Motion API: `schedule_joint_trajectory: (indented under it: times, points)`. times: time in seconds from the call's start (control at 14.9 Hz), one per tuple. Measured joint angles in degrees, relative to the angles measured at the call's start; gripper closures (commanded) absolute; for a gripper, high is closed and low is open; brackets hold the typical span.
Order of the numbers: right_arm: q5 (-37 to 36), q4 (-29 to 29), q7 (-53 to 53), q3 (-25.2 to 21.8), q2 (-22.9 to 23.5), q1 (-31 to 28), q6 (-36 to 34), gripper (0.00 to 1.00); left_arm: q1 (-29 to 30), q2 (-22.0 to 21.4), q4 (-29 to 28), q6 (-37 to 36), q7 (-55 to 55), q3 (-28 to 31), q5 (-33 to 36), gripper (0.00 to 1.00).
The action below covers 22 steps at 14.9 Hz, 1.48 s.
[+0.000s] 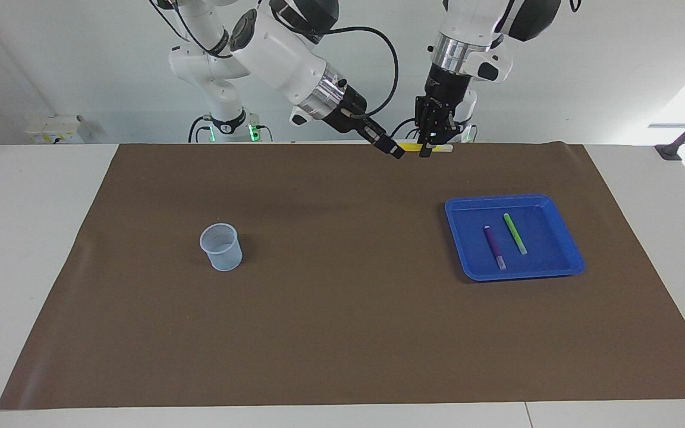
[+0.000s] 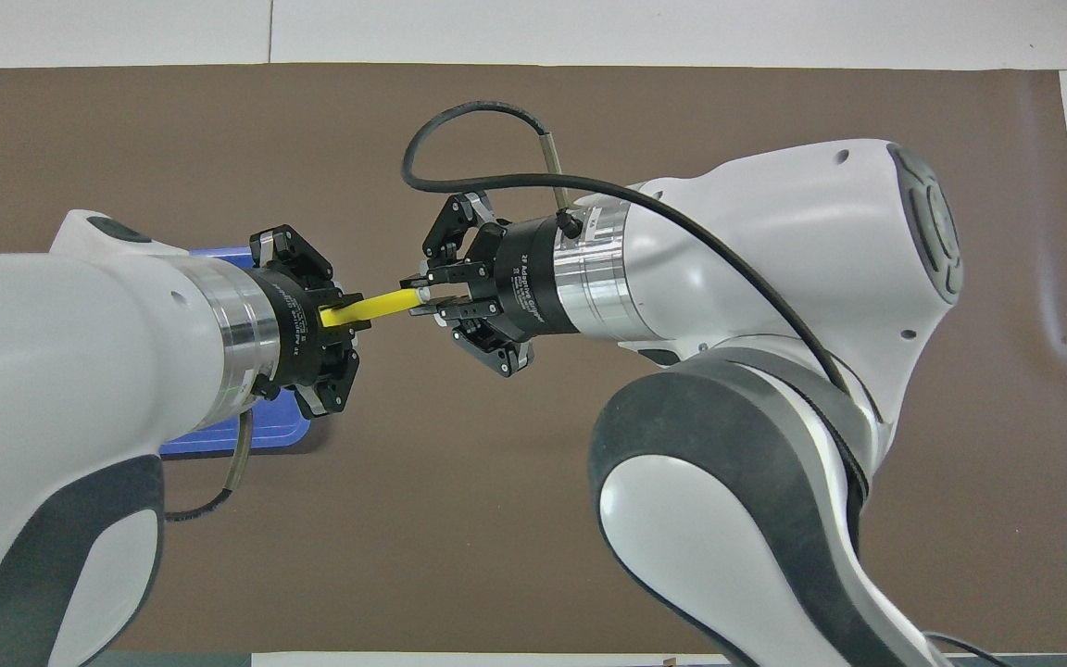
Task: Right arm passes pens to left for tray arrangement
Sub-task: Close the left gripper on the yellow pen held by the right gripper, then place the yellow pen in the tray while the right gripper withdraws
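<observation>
Yellow pen (image 2: pixel 376 306) clamped in left gripper (image 2: pixel 341 313), its tip between right gripper (image 2: pixel 420 298) fingers, grip unclear.

White lettering on both hands, unreadable.

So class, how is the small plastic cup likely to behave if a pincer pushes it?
The plastic cup looks thin-walled and light, so it would probably slide. It stands upright, narrower at its base, so a high push might tip it. On its side it would likely roll.
</observation>
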Motion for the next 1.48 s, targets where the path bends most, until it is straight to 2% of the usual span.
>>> schedule_joint_trajectory:
  times: [0.27, 0.47, 0.94, 1.21, 1.48]
  points:
    - [-8.0, -0.1, -0.5, -1.2, 0.0, 0.0, -1.1, 0.0, 0.9, 0.0, 0.0, 0.1, 1.1, 0.4, 0.1, 1.0]
    - [-16.1, -2.5, -8.6, -4.9, -1.0, -0.1, -5.2, 0.0, 4.7, 0.1, -0.4, 0.0, 10.2, 0.6, 0.1, 1.0]
    - [-28.3, -13.7, -39.9, -17.1, -6.3, -0.4, -6.4, 0.0, 19.2, 0.6, -8.7, -0.1, 57.2, 1.2, -6.9, 1.0]
    - [-34.6, -14.8, -57.6, -26.0, -7.0, -0.6, -7.8, 0.0, 26.2, 1.8, -13.4, 0.0, 82.8, 1.3, -7.6, 1.0]
    - [-39.4, -14.3, -71.2, -32.9, -7.4, -1.0, -9.3, 0.0, 30.2, 6.6, -15.1, 1.4, 104.0, 1.5, -6.9, 1.0]
